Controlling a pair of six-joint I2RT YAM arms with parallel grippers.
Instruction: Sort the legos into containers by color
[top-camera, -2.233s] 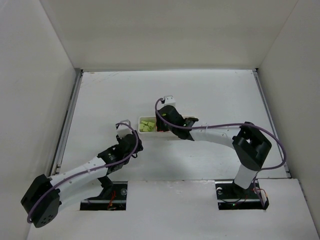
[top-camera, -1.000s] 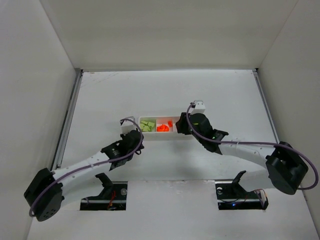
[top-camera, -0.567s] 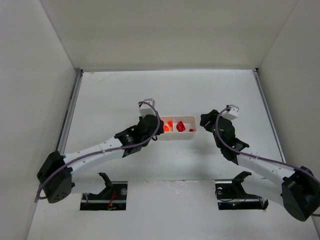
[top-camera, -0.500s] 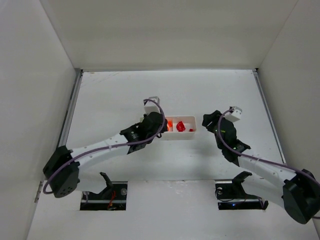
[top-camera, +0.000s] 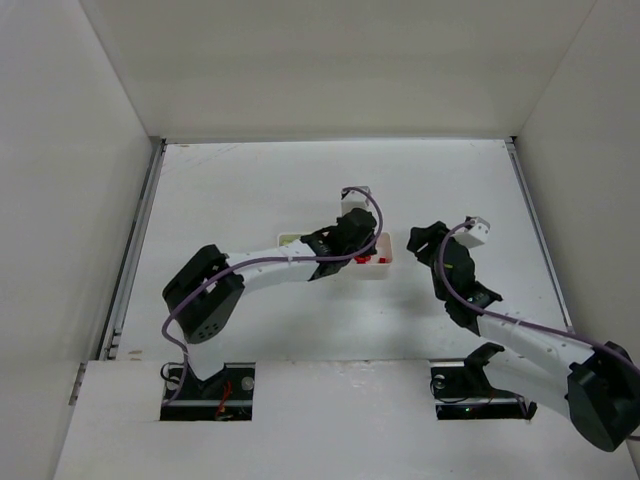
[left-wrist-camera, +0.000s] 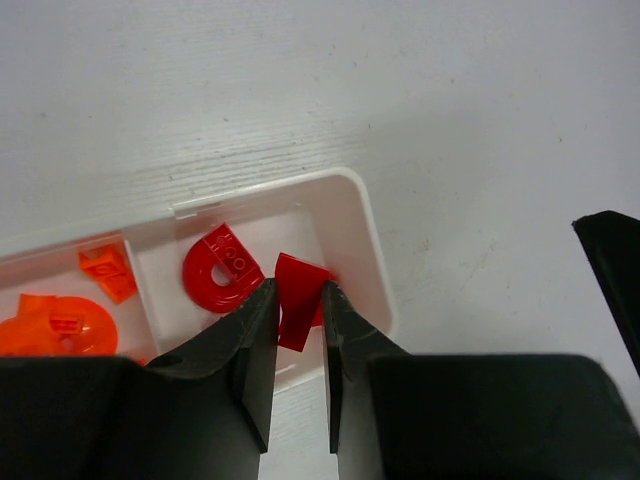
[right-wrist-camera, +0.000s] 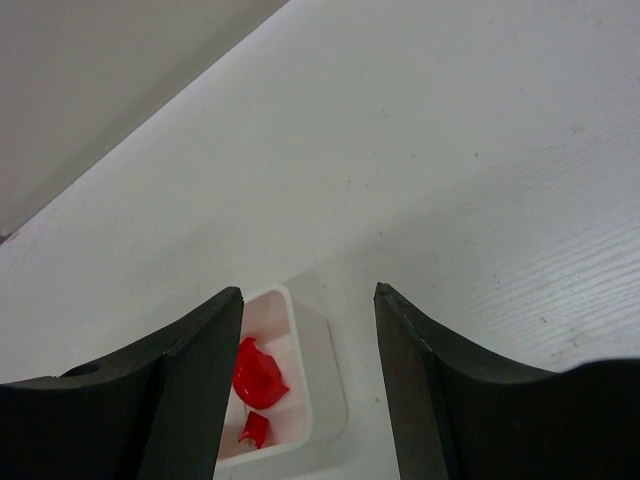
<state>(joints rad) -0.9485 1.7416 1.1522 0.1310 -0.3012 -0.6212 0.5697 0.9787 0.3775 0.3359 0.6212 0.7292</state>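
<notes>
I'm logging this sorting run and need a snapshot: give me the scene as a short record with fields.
left hand: shut on red wedge brick, over the end compartment of the tray
right hand: open, empty, apart from tray
end compartment holds: red round brick
neighbouring compartment holds: orange bricks

Left claw (left-wrist-camera: 297, 302) above tray (left-wrist-camera: 372, 268) right end; right claw (right-wrist-camera: 308, 293) farther right.

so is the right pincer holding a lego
No, the right pincer is open with nothing gripped; the tray shows through the gap.
</notes>
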